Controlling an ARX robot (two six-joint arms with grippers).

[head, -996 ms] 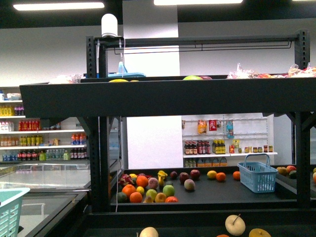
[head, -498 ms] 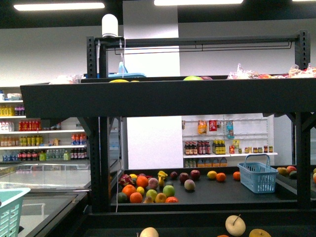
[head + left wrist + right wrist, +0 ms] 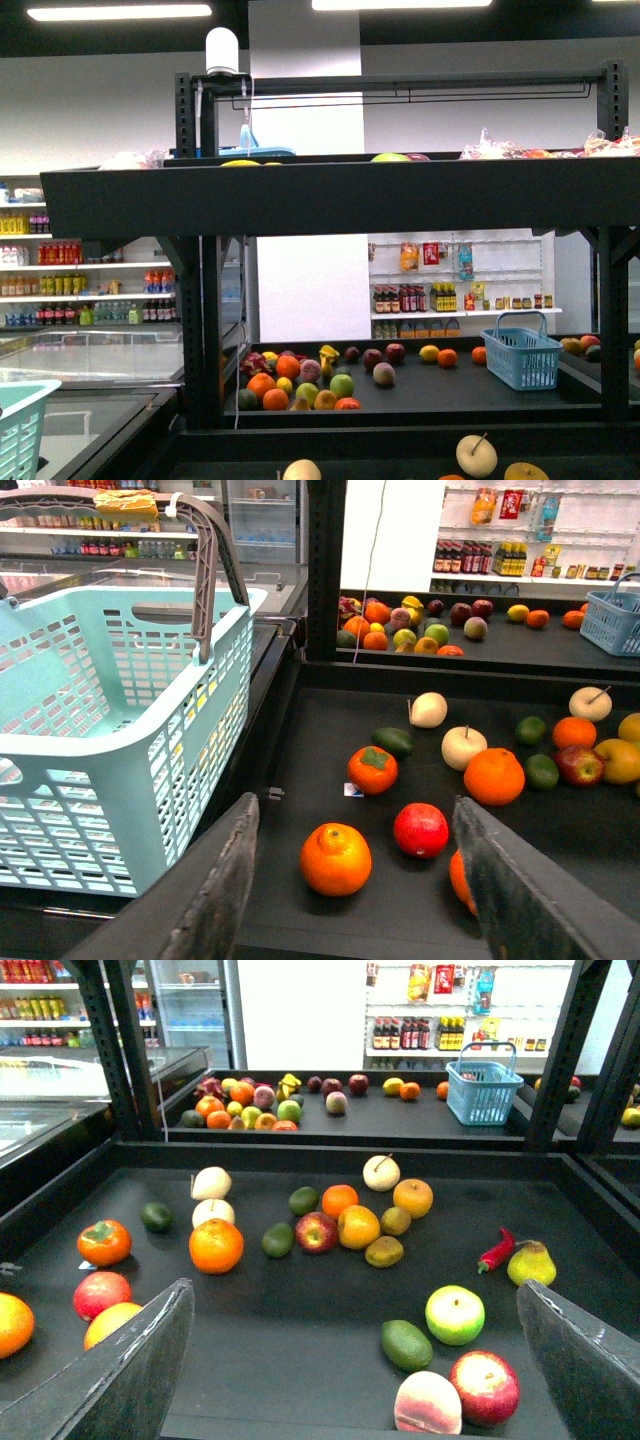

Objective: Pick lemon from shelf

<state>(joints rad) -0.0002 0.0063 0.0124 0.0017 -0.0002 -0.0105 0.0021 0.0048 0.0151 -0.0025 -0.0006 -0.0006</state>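
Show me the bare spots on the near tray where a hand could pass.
The widest bare patch of the tray lies in front of the big orange, reaching over to the avocado. Another runs between the middle fruit cluster and the red chili. It is crowded around the red apple and the lemon beside it.

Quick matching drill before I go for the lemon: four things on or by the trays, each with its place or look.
1 chili
2 blue basket
3 teal basket
4 persimmon

A beside the pear
B green cap on top
C on the far tray
D outside the near tray

Pairs: 1-A, 2-C, 3-D, 4-B
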